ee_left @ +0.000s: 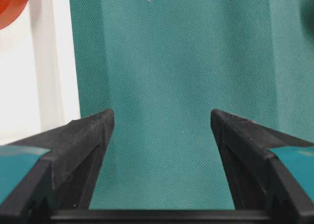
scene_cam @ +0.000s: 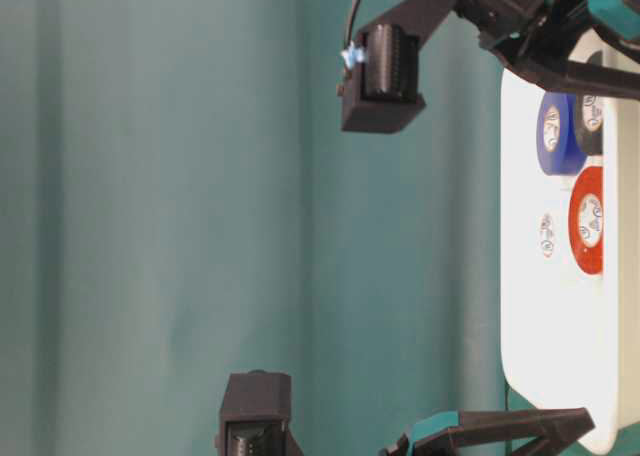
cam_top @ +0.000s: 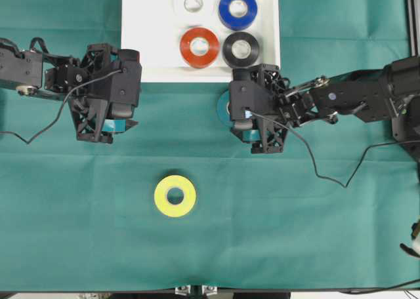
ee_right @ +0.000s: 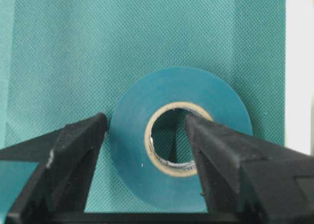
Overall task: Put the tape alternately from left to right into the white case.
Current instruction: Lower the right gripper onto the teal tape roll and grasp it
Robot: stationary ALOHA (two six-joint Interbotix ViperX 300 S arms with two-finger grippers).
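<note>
A: Biggest first. Green cloth (cam_top: 315,246) covers the whole table. The white case (cam_top: 147,56) lies at the top middle of the overhead view, its near rim just above both arms.

B: Contents?

A: Four rolls in a two-by-two block: white roll (cam_top: 192,3) and blue roll (cam_top: 238,9) at the back, red roll (cam_top: 199,47) and black roll (cam_top: 241,49) in front. All in the right part of the case; the left part is bare.

B: So what is left?

A: Two rolls on the cloth. Yellow roll (cam_top: 175,196) lies flat well below the case, between the arms, nothing near it. Teal roll (ee_right: 180,135) lies flat just below the case's near edge, mostly under the right arm.

B: Right gripper?

A: Right gripper (ee_right: 147,126) has its jaws apart and straddling one side of the teal roll's ring: one finger outside the rim, the other over the cardboard core. Not yet closed on it; I cannot tell whether either finger touches.

B: Left?

A: Left gripper (ee_left: 162,123) spread wide, nothing between the fingers, only cloth beneath, case rim at its side.

B: Progress?

A: My reading: four of six placed, the fifth about to be gripped, yellow untouched.
</note>
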